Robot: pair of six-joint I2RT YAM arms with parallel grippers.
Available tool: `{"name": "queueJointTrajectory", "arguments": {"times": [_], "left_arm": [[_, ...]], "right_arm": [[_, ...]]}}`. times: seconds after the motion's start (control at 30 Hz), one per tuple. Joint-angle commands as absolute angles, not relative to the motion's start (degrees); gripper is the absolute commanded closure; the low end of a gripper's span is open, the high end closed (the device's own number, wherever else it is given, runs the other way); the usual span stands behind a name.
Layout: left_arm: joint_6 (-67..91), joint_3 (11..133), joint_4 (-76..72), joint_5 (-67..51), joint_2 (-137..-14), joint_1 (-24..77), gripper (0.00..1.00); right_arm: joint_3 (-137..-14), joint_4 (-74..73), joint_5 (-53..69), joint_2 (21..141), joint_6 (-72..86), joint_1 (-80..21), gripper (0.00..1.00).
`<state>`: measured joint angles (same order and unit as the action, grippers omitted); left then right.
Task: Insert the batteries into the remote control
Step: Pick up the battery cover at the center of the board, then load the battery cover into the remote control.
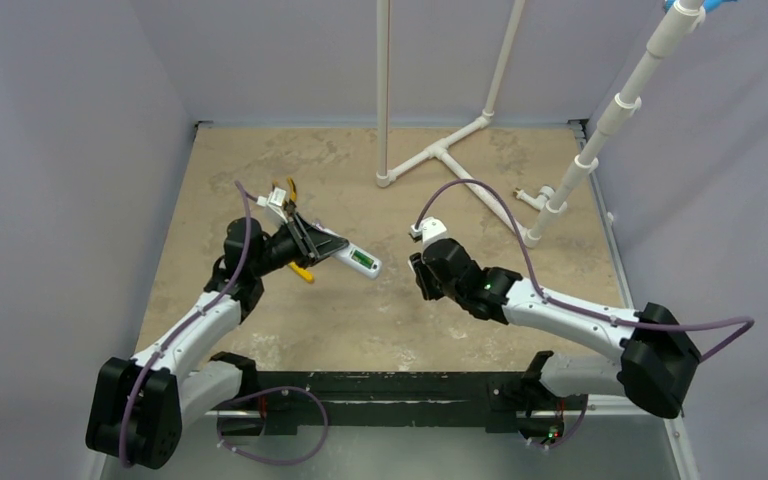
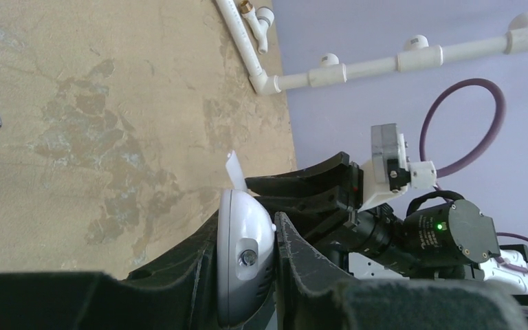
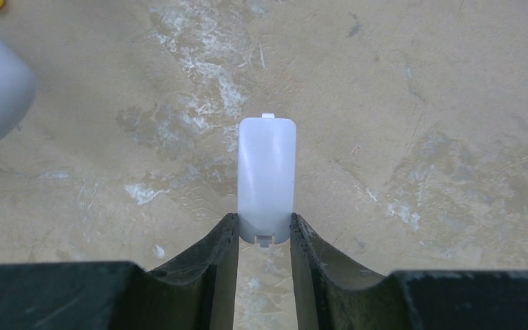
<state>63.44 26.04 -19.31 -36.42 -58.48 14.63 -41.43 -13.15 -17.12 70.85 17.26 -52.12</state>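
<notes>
Tan, mottled desk point(image 1: 360, 160), lilac walls: the left pincer point(image 1: 320, 244) clamps the slim white plastic remote control point(image 1: 358, 262) above it, with green batteries point(image 1: 363, 259) apparently seated in its back. The right pincer point(image 3: 264, 221) pinches one end of a small white plastic battery cover point(image 3: 267, 165). It looks light, slick and thin, so grip its long edges.

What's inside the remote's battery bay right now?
Something green, likely the batteries, shows in the remote; count unclear. The left gripper hides the rest.
</notes>
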Motion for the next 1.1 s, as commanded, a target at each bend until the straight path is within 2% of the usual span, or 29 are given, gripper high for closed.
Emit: {"name": "queueJointTrajectory", "arguments": {"times": [0.0, 0.37, 0.77, 1.07], "left_arm": [[64.61, 26.68, -24.80, -36.84, -58.85, 14.23, 1.00], [66.63, 24.44, -30.26, -33.89, -62.10, 19.14, 1.00], [69.95, 24.99, -39.10, -32.69, -69.84, 24.31, 1.00], [68.82, 25.62, -38.50, -32.48, -70.96, 25.69, 1.00]], "right_arm": [[-42.98, -15.84, -19.80, 66.50, 12.40, -52.39, 0.72], [-46.89, -20.21, -18.60, 60.20, 5.92, -52.38, 0.71], [-47.75, -20.85, -2.60, 57.67, -4.24, -52.43, 0.71], [-51.50, -21.38, 1.36, 60.31, -7.39, -52.38, 0.70]]}}
